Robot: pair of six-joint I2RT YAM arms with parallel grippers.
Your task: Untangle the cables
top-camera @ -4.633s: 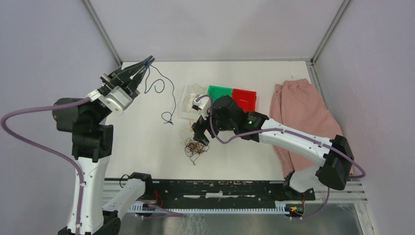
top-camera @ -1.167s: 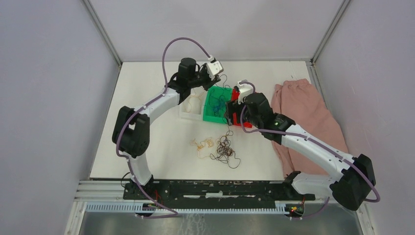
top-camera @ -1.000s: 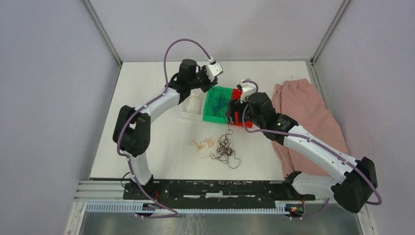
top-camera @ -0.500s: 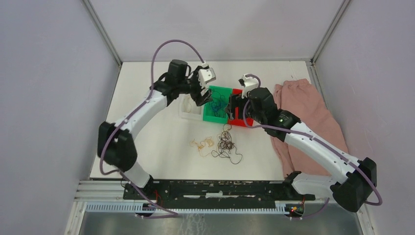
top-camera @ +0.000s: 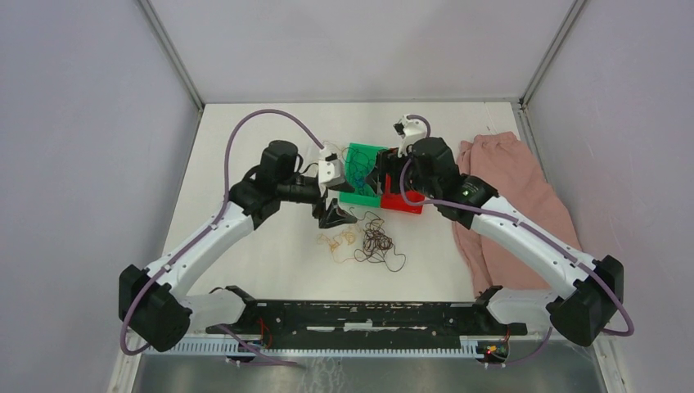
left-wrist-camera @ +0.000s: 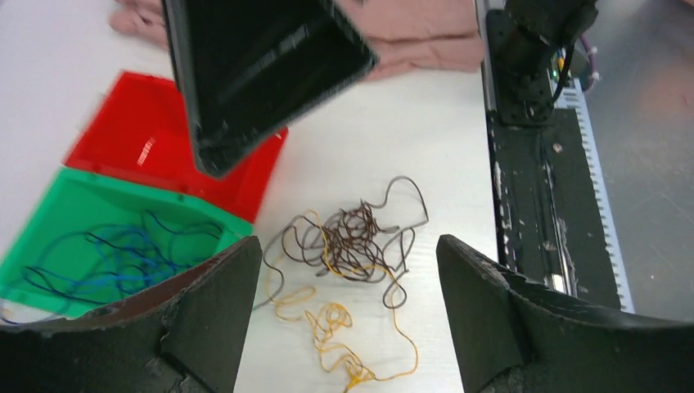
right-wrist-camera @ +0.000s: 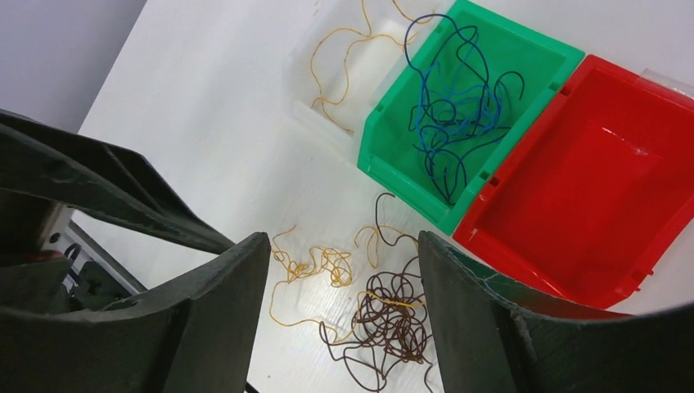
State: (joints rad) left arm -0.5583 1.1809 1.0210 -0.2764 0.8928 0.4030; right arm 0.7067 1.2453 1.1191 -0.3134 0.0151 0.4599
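**Top view.** My left hand (top-camera: 333, 215) hangs well above the white surface (top-camera: 245, 139), just left of the loose strands. I cannot read the gap between its fingers from here. The brown tangle (top-camera: 377, 243) and the yellow strands (top-camera: 339, 240) lie touching each other on the surface, just in front of the bins. My right hand (top-camera: 381, 173) hangs above the spot where the green bin (top-camera: 353, 197) meets the red bin (top-camera: 407, 205). The blue strands (top-camera: 358, 168) lie inside the green bin. A pink cloth (top-camera: 507, 188) lies at the right edge.

**Left wrist view.** My left hand's fingers stand wide apart with nothing between them. Below the gap, the brown tangle lies on the surface with the yellow strands threaded through it and trailing nearer the camera. The blue strands fill the green bin at the left. The red bin beside it shows no strands in its visible part.

**Right wrist view.** My right hand's fingers are also spread and carry nothing. The blue strands curl in the green bin, and the red bin next to it holds none. A few more yellow strands lie in a clear tray (right-wrist-camera: 327, 90) on the green bin's other side. The brown tangle and the yellow strands lie on the surface below the fingers.
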